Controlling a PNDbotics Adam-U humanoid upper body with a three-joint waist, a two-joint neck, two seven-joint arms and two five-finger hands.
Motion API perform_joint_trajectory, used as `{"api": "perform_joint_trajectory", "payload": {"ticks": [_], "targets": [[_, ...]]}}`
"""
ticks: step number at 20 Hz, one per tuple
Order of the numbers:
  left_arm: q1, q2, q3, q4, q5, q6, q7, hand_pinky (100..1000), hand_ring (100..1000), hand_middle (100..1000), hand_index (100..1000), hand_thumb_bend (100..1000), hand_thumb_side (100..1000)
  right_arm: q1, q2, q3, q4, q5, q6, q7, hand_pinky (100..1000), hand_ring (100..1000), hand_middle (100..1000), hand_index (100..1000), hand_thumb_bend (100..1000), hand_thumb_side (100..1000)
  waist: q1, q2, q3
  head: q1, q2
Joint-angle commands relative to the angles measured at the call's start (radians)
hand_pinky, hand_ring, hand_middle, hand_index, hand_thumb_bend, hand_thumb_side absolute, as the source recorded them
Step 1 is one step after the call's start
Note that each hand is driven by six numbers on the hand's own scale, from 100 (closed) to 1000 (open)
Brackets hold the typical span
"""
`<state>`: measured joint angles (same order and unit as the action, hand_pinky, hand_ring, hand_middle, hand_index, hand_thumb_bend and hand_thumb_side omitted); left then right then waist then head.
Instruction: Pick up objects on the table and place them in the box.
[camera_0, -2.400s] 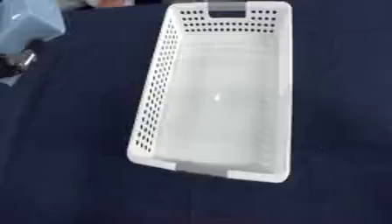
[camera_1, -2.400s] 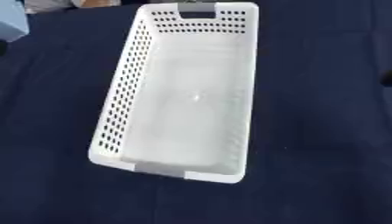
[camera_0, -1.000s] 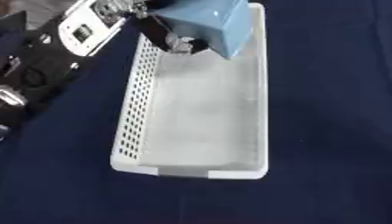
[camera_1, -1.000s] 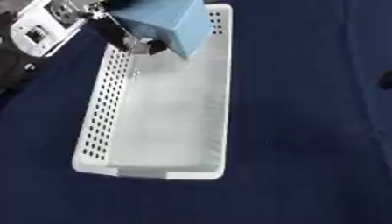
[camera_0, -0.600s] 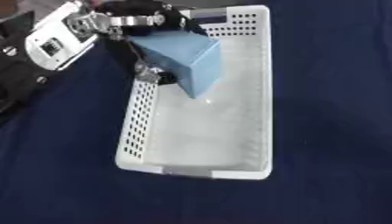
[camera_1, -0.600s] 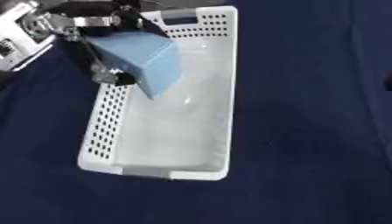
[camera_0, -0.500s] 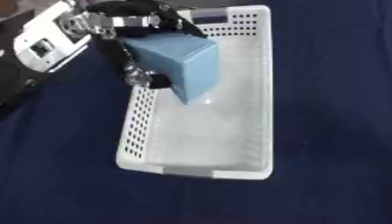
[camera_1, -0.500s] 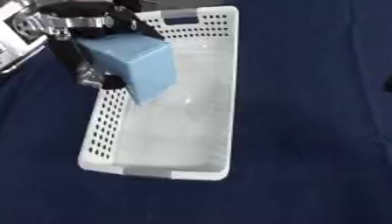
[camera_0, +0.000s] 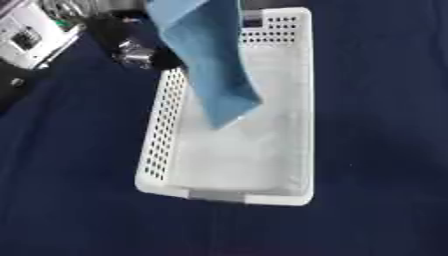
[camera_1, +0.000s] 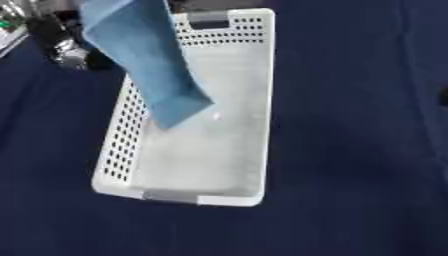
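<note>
Placement is under way: at upper left, the robot's left hand (camera_0: 140, 50) comes in over the dark blue counter (camera_0: 61, 200), though whether its fingers grip cannot be told, since the blue box-like object (camera_0: 210, 65) hides them. The object is tilted, its lower corner dipping inside the white perforated box (camera_0: 293, 150), apparently not yet resting on the floor. Next, judging by this, it should come to rest there. The right hand is out of view.
</note>
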<state>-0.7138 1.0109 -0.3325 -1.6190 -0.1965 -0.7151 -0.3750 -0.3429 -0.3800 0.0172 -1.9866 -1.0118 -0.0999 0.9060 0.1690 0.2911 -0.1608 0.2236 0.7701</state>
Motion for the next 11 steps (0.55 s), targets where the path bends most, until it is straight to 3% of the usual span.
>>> {"api": "perform_joint_trajectory", "payload": {"ticks": [1,6,8,9,10,11], "targets": [[-0.013,0.035,0.013,0.011,-0.089,-0.022,0.015,1000,1000,1000,1000,289,1000,-0.005,-0.017,-0.006,-0.013,0.001,-0.004,0.001,811,731,822,956,100,781,-0.009,-0.02,0.003,0.005,0.0],[-0.011,0.042,0.013,0.027,-0.172,-0.028,0.044,1000,1000,1000,1000,284,1000,-0.004,-0.017,-0.007,-0.013,0.001,-0.005,0.001,811,731,822,956,100,781,-0.01,-0.02,0.005,0.007,0.0],[-0.014,0.047,0.031,0.027,-0.198,-0.024,0.084,1000,1000,1000,1000,100,1000,-0.003,-0.017,-0.008,-0.013,0.002,-0.006,0.001,811,732,822,958,100,780,-0.01,-0.02,0.008,0.006,0.0],[-0.013,0.049,0.043,0.029,-0.202,-0.018,0.119,1000,1000,1000,1000,100,836,-0.002,-0.017,-0.008,-0.013,0.003,-0.006,0.001,811,732,822,958,100,780,-0.011,-0.02,0.009,0.006,0.0],[-0.011,0.051,0.062,0.027,-0.191,-0.015,0.184,1000,1000,1000,1000,100,485,-0.001,-0.017,-0.008,-0.013,0.004,-0.007,0.001,811,732,822,958,100,780,-0.012,-0.02,0.012,0.006,0.0],[-0.005,0.057,0.074,0.024,-0.183,-0.019,0.246,957,985,968,1000,100,275,-0.001,-0.017,-0.009,-0.013,0.004,-0.007,0.001,811,732,822,959,100,780,-0.012,-0.02,0.013,0.006,0.0]]}}
